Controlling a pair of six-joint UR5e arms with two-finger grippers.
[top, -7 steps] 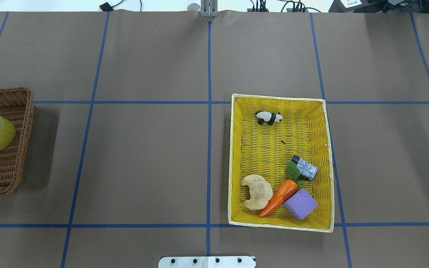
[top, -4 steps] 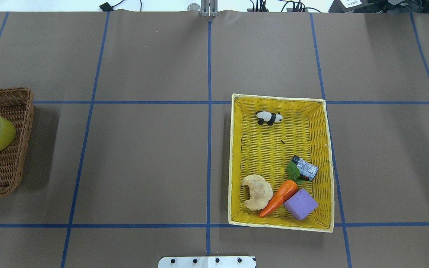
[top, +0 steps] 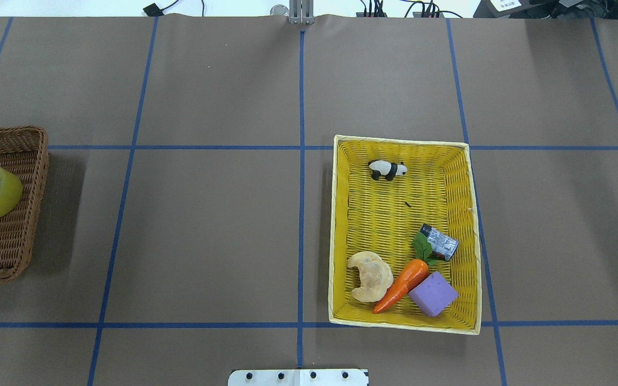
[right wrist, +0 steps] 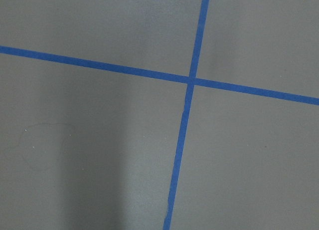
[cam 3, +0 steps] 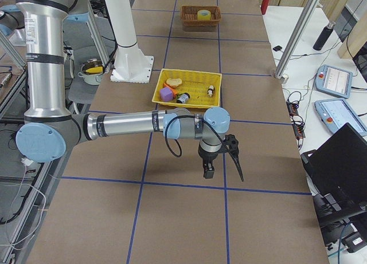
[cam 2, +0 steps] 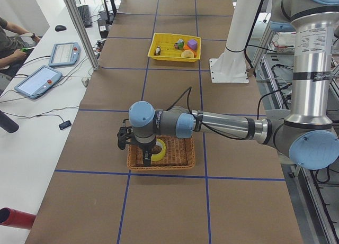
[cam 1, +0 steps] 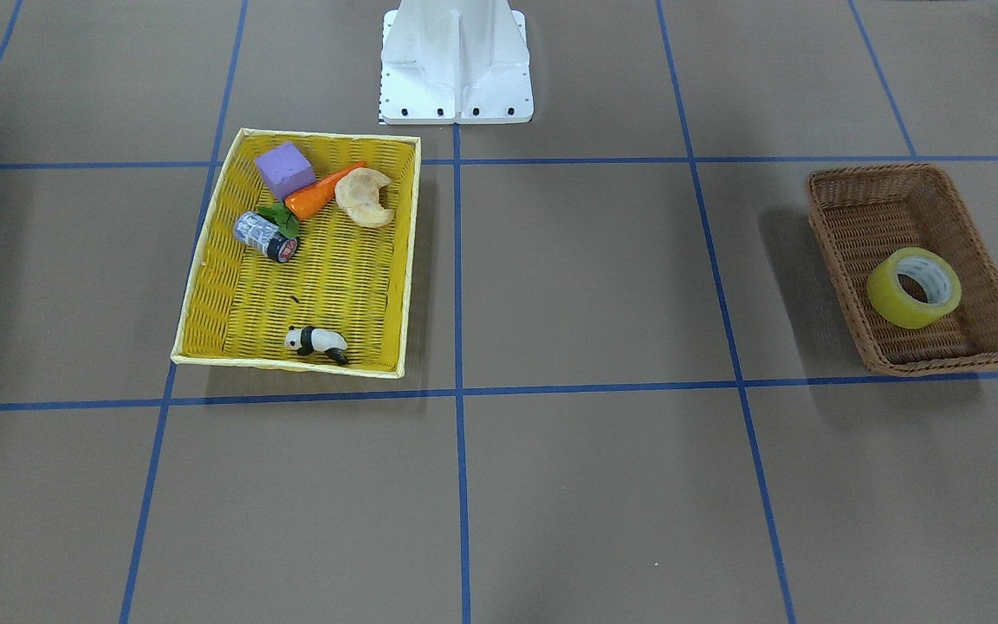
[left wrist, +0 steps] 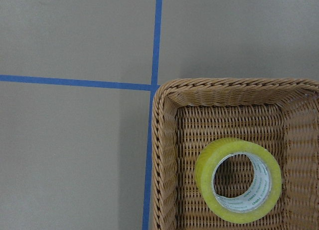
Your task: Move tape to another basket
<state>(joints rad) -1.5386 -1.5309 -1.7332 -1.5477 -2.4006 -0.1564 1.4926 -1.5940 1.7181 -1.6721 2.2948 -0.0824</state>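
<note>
Tape (left wrist: 207, 172) sits inside the brown wicker basket (left wrist: 164, 155), and our left gripper (cam 2: 139, 148) hangs well above that basket. We honestly can't tell how far apart its jaws are. Same story for the right gripper (cam 3: 223, 171), over bare table well away. The yellow basket (top: 341, 230) holds a panda (top: 387, 169), croissant (top: 370, 276), carrot (top: 403, 284), purple block (top: 433, 293) and a small can (top: 439, 242).
</note>
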